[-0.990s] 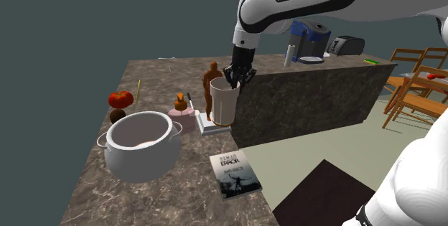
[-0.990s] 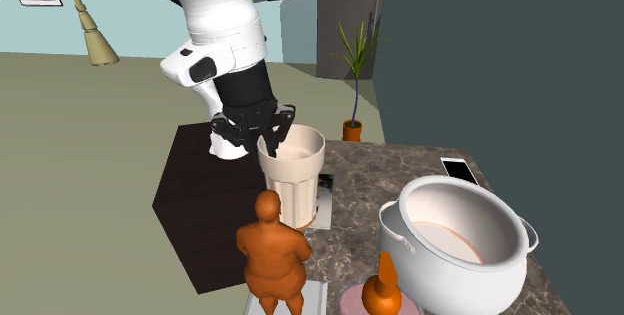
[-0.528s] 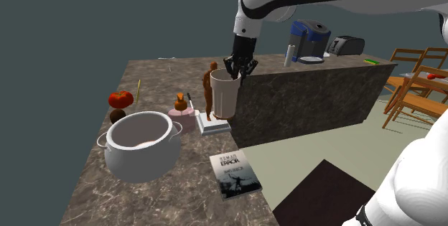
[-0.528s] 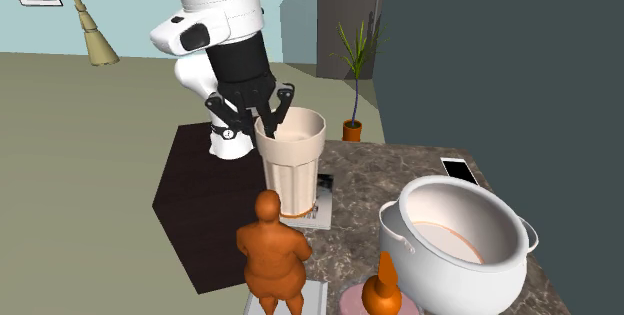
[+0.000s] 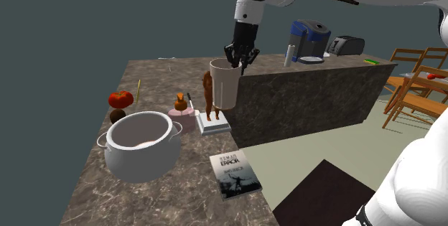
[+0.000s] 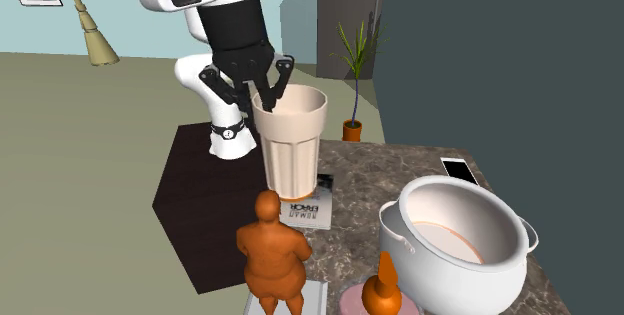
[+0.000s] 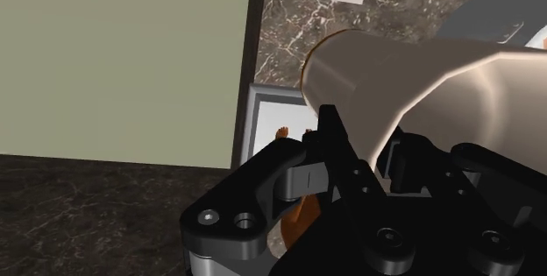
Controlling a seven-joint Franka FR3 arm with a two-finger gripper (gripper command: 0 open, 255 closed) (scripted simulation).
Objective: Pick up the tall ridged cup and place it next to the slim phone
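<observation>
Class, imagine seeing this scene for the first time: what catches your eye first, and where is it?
The cream tall ridged cup stands out, held above the dark counter by the black pincer clamped on its rim. Next come the big white pot at the shoulder view's lower left and the orange figurine in the second exterior view's foreground.

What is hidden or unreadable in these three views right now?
- Slim phone: second exterior view, near end hidden behind the pot's rim.
- Orange figurine: shoulder view, mostly behind the held ridged cup.
- Book title: shoulder view, too small to read.
</observation>
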